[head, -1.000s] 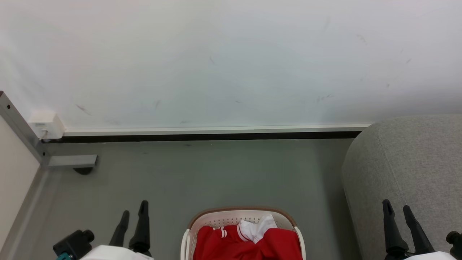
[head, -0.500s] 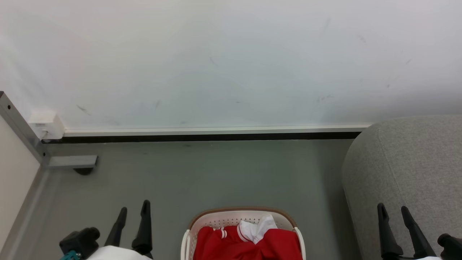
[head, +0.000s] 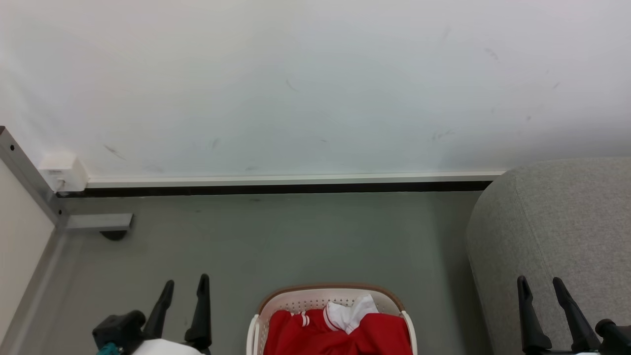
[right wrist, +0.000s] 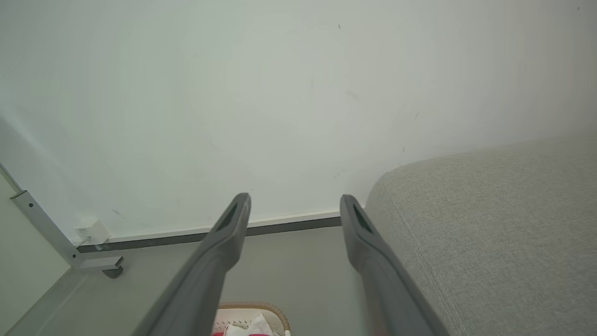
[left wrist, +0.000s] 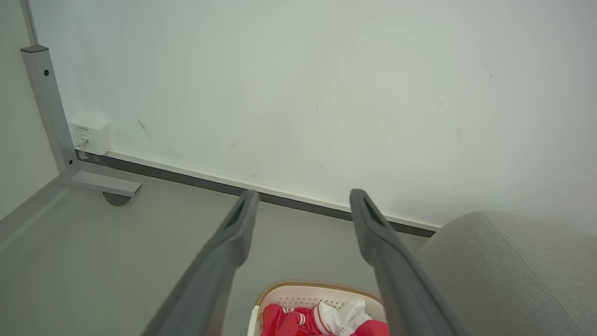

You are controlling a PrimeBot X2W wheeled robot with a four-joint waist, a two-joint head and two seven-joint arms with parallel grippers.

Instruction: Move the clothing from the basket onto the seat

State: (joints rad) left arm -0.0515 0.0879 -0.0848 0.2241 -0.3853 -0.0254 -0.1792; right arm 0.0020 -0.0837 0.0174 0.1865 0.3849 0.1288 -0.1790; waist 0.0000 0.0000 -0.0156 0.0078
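Fingers parted, empty: left gripper [head: 186, 281], right gripper [head: 539, 281]. Bright red fabric clothing [head: 340, 335] in white perforated plastic basket [head: 325, 287] lies between (left nearer).

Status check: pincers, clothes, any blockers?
Left pincer open, empty, left of basket. Right pincer open, empty, by seat. Red clothes in basket, ungrabbed. No obstruction seen between basket and seat.

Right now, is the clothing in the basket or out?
In. The clothing lies bunched inside the basket, within its brown-banded rim.
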